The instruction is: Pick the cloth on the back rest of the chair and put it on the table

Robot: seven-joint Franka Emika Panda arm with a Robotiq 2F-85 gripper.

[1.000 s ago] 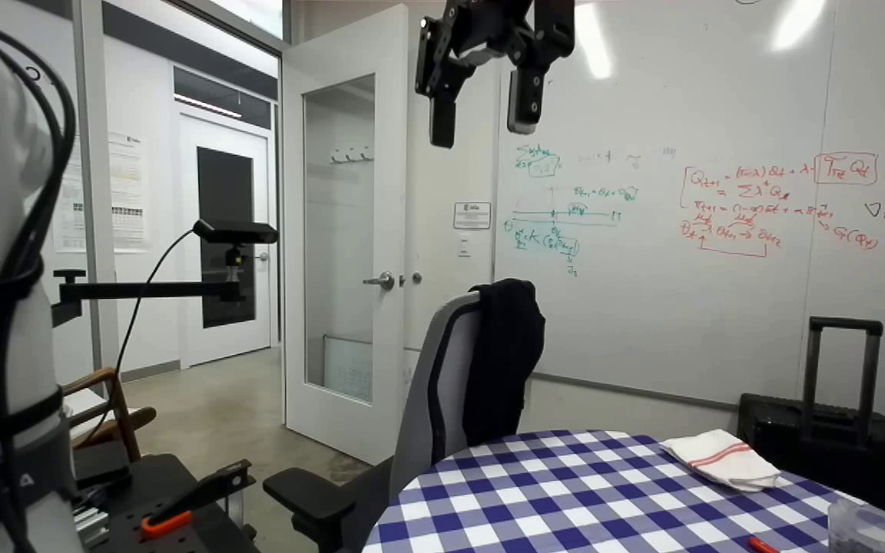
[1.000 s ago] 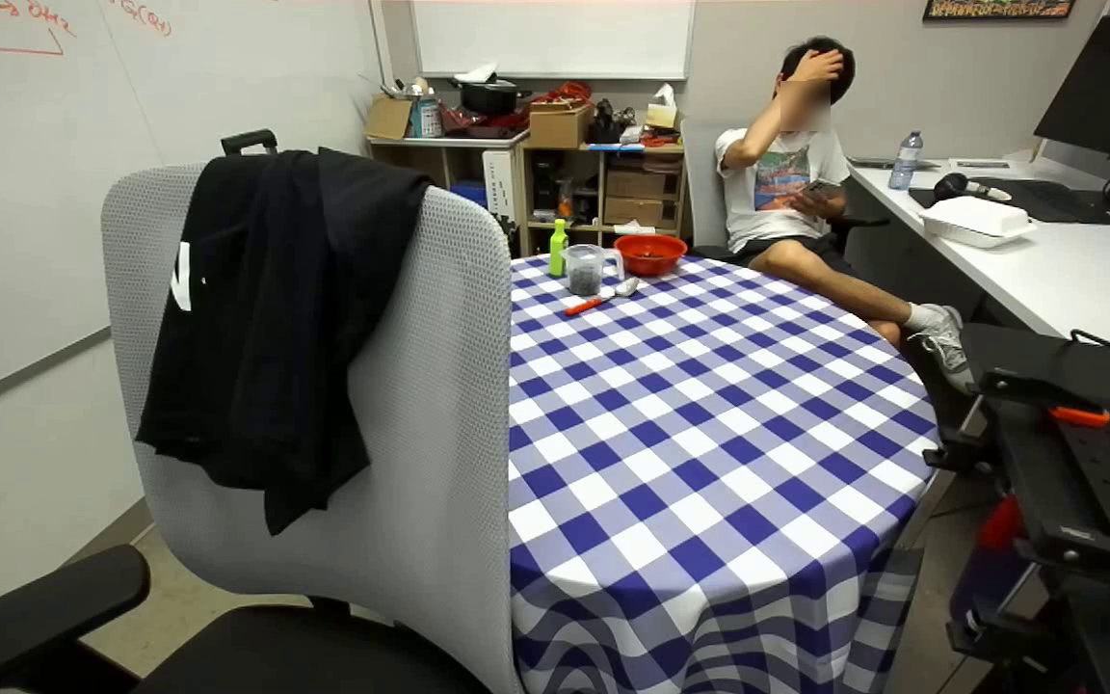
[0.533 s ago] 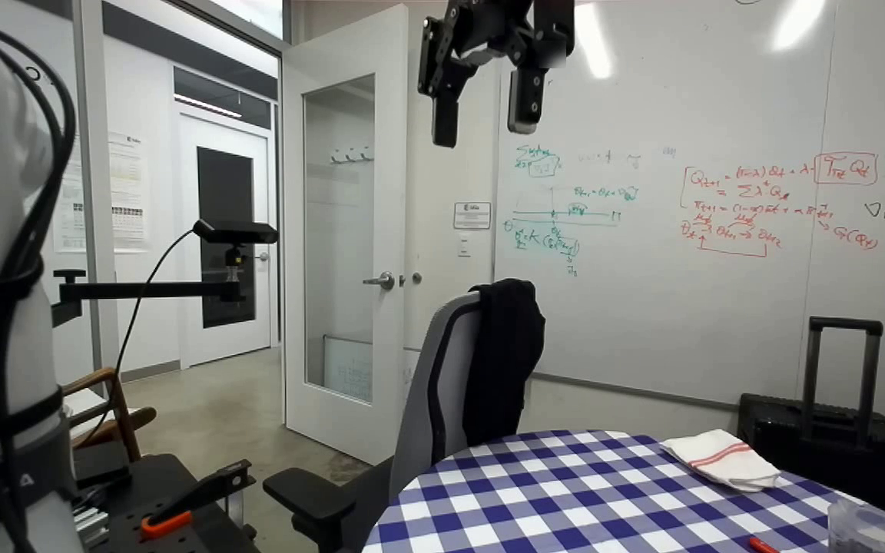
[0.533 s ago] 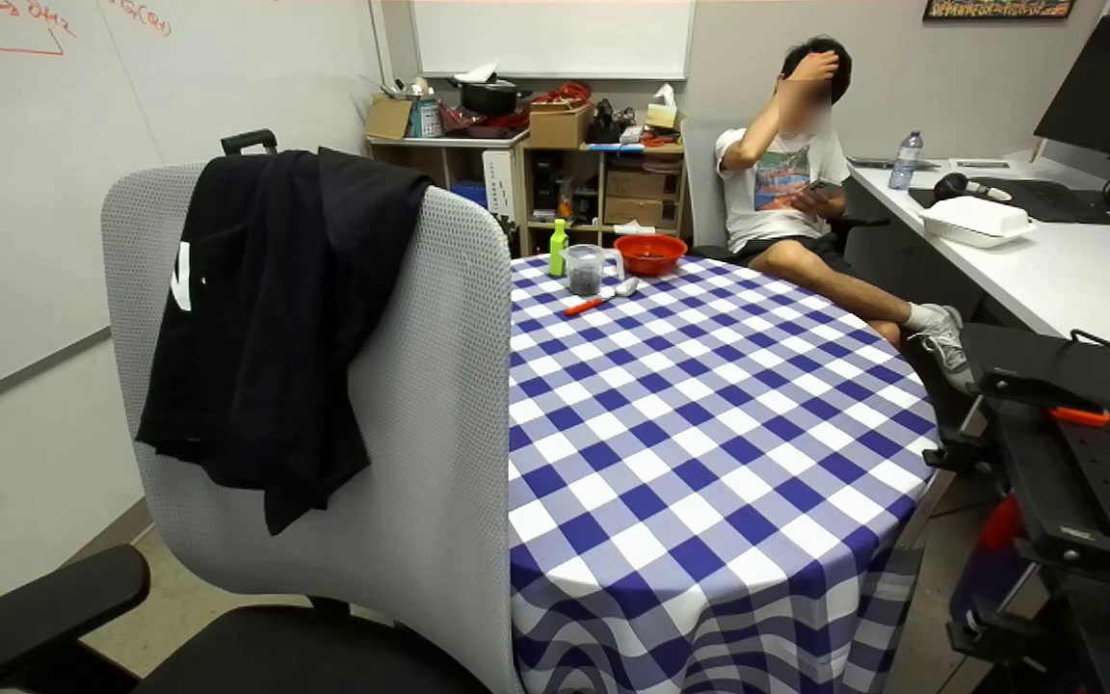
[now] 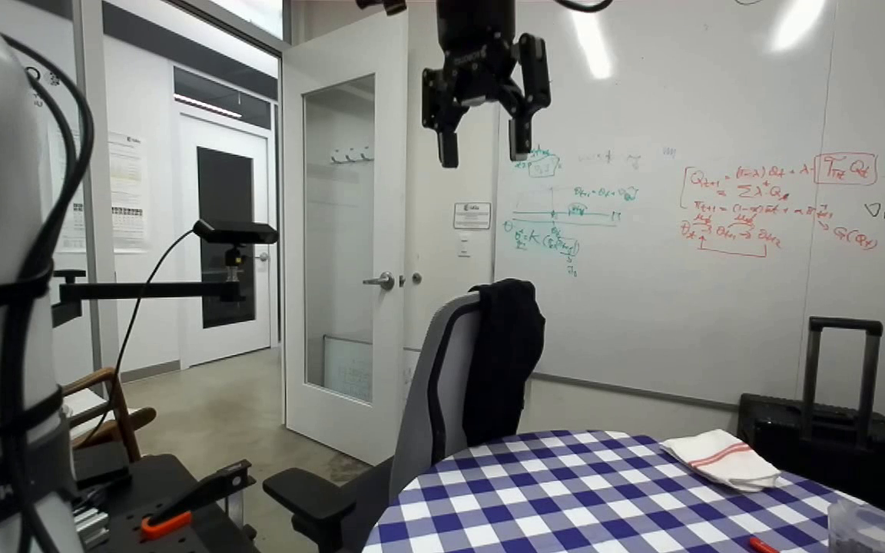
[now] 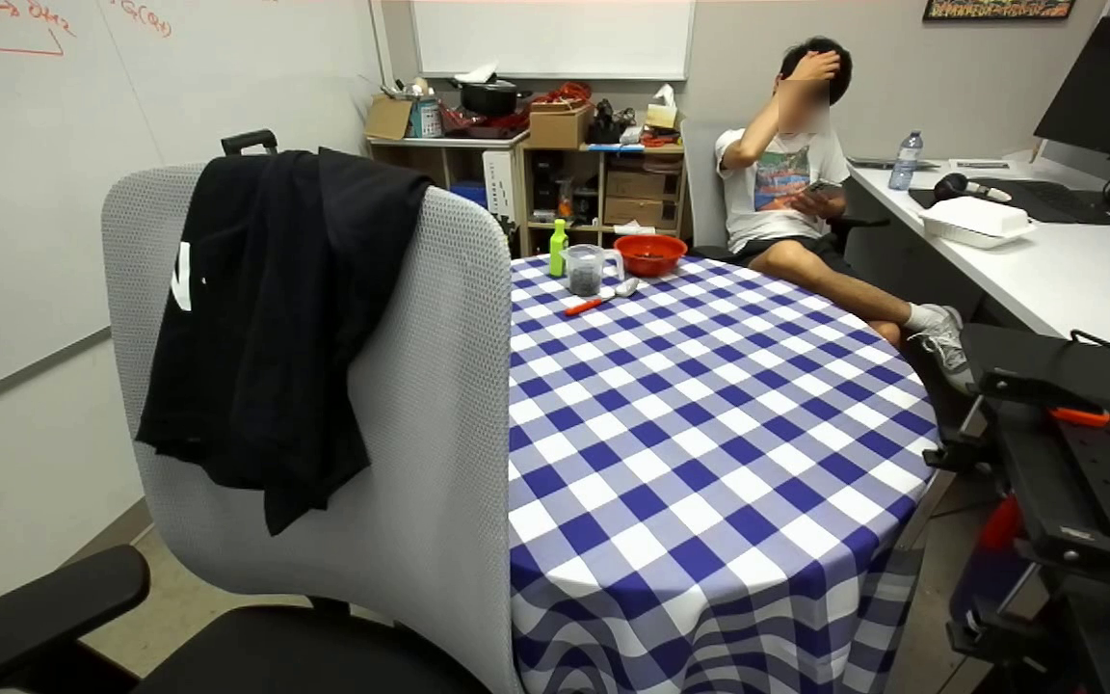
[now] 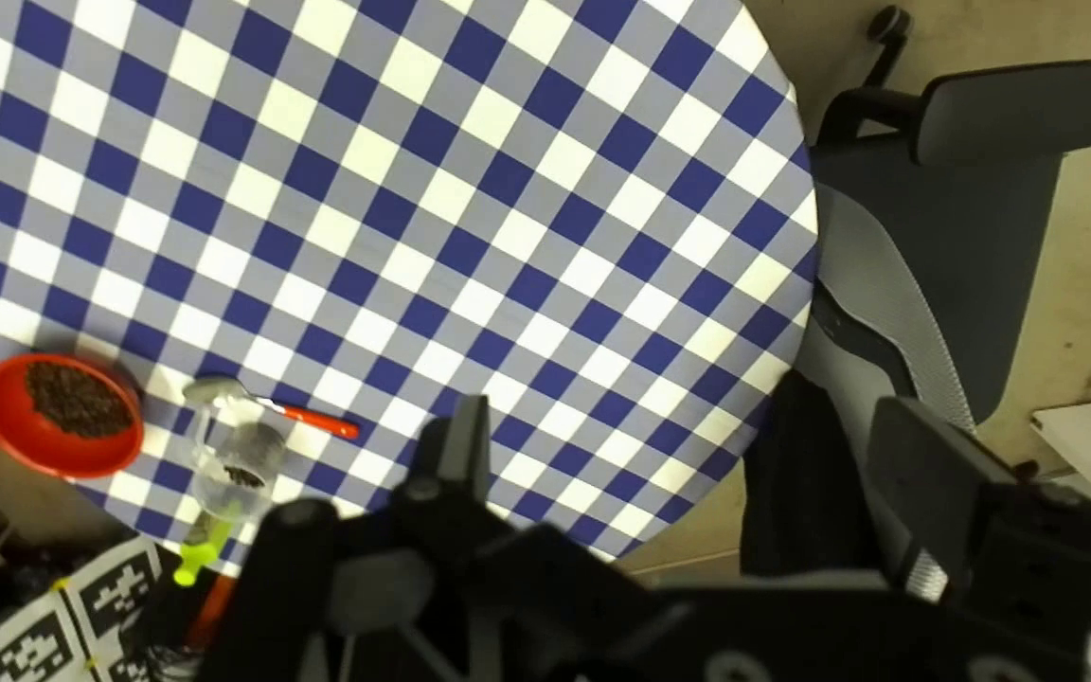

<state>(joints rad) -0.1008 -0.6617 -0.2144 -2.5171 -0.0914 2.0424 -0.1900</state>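
Observation:
The black cloth [image 5: 502, 361] hangs over the top of the chair's grey back rest [image 5: 429, 384]. In an exterior view the cloth [image 6: 266, 328] drapes down the back rest [image 6: 439, 386] and shows a white mark. The table [image 6: 709, 414] with its blue-and-white checkered cover stands beside the chair. My gripper [image 5: 485, 156] is open and empty, pointing down, well above the chair top. In the wrist view the gripper [image 7: 683, 409] has its fingers wide apart. The dark cloth [image 7: 806, 483] shows below, between them, nearer the right finger. The table [image 7: 508, 208] fills the left and middle there.
A folded white towel [image 5: 721, 459] lies on the table. A red bowl [image 6: 651, 267], a clear cup [image 6: 584, 275], a green bottle [image 6: 557, 249] and a red-handled spoon [image 6: 594, 303] stand toward its far side. A black suitcase [image 5: 780, 438] stands by the whiteboard [image 5: 681, 307]. A person [image 6: 786, 183] sits behind.
My gripper has come down in the exterior view, hangs more upright and looks smaller, with more of the wrist showing. The arm's base link has turned a little. The cloth and chair have not moved.

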